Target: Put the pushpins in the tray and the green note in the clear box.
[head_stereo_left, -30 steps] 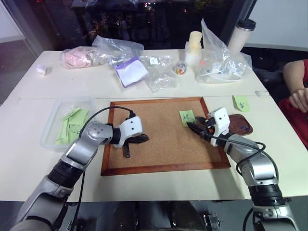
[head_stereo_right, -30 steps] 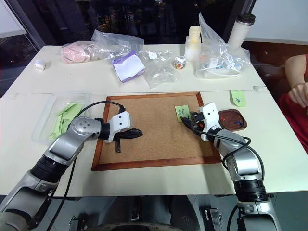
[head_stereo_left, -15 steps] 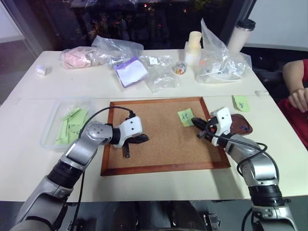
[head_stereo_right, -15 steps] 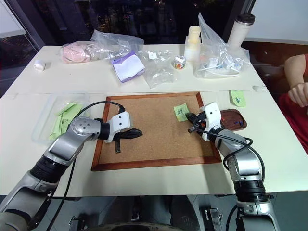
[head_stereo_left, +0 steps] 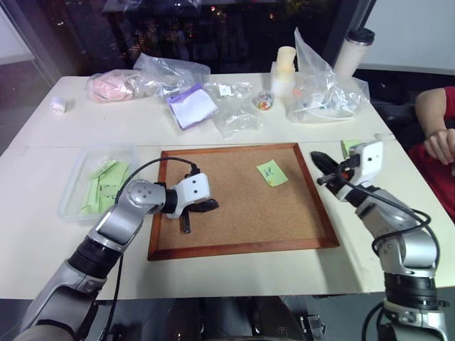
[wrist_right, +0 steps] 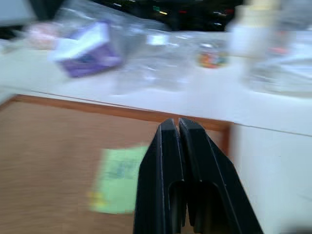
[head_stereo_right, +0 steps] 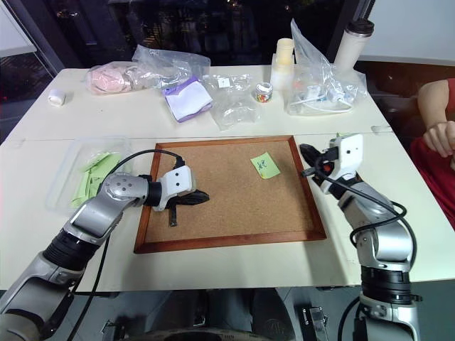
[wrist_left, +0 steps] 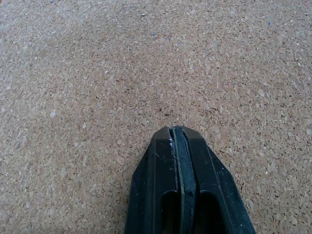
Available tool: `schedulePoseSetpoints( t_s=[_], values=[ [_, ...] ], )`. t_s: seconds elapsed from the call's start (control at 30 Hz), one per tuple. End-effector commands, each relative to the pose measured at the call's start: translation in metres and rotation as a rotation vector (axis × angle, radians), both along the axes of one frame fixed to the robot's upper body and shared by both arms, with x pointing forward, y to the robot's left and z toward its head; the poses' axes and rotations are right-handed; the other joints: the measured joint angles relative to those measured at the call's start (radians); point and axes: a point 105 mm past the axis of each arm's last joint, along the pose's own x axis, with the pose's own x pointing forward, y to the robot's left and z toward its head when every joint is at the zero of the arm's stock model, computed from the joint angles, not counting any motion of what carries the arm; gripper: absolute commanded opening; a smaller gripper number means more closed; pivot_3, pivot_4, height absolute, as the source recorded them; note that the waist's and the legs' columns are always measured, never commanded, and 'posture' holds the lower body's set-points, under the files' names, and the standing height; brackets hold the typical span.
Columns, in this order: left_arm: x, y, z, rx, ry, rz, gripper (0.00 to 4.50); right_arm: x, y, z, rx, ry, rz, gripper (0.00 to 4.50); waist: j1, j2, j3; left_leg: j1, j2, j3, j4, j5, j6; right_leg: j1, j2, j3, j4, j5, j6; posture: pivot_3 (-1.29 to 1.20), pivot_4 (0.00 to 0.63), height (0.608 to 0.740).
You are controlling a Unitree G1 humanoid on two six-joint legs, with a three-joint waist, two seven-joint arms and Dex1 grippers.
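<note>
Left jaws (wrist_left: 176, 134) are pressing together, resting on the corkboard (head_stereo_left: 213, 213); right jaws (wrist_right: 176, 127) are likewise pressing together, hovering off the board's right edge, whether anything is pinched I cannot tell; the green note (head_stereo_left: 271, 172) is lying on the cork; the clear box (head_stereo_left: 77, 186) is sitting at the white desk's (head_stereo_left: 43, 234) left; plastic bags (head_stereo_left: 323, 85) are crowding the far side before a dark window (head_stereo_left: 213, 32).
</note>
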Motion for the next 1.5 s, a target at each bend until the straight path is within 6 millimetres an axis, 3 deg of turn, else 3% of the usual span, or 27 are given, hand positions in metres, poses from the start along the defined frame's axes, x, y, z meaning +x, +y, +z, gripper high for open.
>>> schedulePoseSetpoints(
  t_s=[0.03, 0.3, 0.43, 0.6, 0.83, 1.07, 1.2, 1.33, 1.5],
  values=[
    [-0.007, 0.014, -0.031, 0.091, 0.095, 0.035, 0.00, -0.002, -0.041, -0.011, -0.059, 0.048, -0.159, 0.01, 0.000, 0.000, 0.000, 0.000, 0.000, 0.000, 0.000, 0.000, 0.000, 0.000, 0.000, 0.000, 0.000, 0.000, 0.000, 0.00, 0.150, 0.734],
    [-0.005, 0.013, -0.030, 0.091, 0.088, 0.028, 0.00, -0.003, -0.064, -0.033, -0.065, 0.130, -0.242, 0.01, -0.002, 0.000, 0.000, 0.000, 0.000, 0.000, 0.000, 0.000, 0.000, 0.000, 0.000, 0.001, 0.000, 0.000, 0.000, 0.00, 0.150, 0.734],
    [-0.005, 0.013, -0.030, 0.091, 0.086, 0.028, 0.00, -0.002, -0.065, -0.035, -0.053, 0.132, -0.254, 1.84, -0.002, 0.000, 0.000, 0.000, 0.000, 0.000, 0.000, 0.000, 0.000, 0.000, 0.000, 0.001, 0.000, 0.000, 0.000, 0.00, 0.150, 0.734],
    [-0.006, 0.013, -0.030, 0.091, 0.087, 0.031, 0.00, -0.003, -0.067, -0.031, -0.033, 0.112, -0.268, 4.48, -0.002, 0.000, 0.000, 0.000, 0.000, 0.000, -0.001, 0.000, 0.000, 0.000, 0.000, 0.001, 0.000, 0.000, 0.000, 0.00, 0.150, 0.734],
    [-0.006, 0.012, -0.030, 0.089, 0.087, 0.028, 0.00, -0.003, -0.068, -0.023, 0.024, 0.081, -0.298, 4.48, -0.002, 0.000, 0.000, 0.000, 0.000, -0.001, -0.001, 0.000, 0.000, 0.000, 0.000, 0.001, 0.000, 0.000, 0.000, 0.00, 0.150, 0.734],
    [-0.006, 0.012, -0.030, 0.089, 0.086, 0.027, 0.00, -0.002, -0.081, 0.001, 0.194, -0.017, -0.377, 4.48, -0.002, 0.000, 0.000, 0.000, 0.000, -0.001, -0.001, 0.000, 0.000, 0.000, 0.000, 0.001, 0.000, 0.000, 0.000, 0.00, 0.150, 0.734],
    [-0.006, 0.012, -0.030, 0.091, 0.086, 0.026, 0.00, -0.002, -0.055, 0.010, 0.172, -0.030, -0.234, 4.48, -0.002, 0.000, 0.000, 0.000, 0.000, -0.001, -0.001, 0.000, 0.000, 0.000, 0.000, 0.001, -0.001, 0.000, 0.000, 0.00, 0.150, 0.734],
    [-0.006, 0.012, -0.031, 0.095, 0.089, 0.023, 0.00, -0.010, 0.035, -0.010, -0.081, 0.049, 0.149, 4.48, -0.003, 0.000, 0.000, 0.000, 0.000, -0.001, -0.002, 0.000, 0.001, 0.000, 0.000, 0.001, -0.001, 0.000, 0.000, 0.00, 0.150, 0.734],
    [-0.007, 0.013, -0.032, 0.098, 0.089, 0.026, 0.00, -0.012, 0.096, -0.018, -0.043, 0.011, 0.306, 4.48, -0.002, 0.000, 0.000, 0.000, 0.000, -0.001, -0.002, 0.000, 0.001, 0.000, 0.000, 0.001, -0.001, 0.000, 0.000, 0.00, 0.150, 0.734]
  ],
)
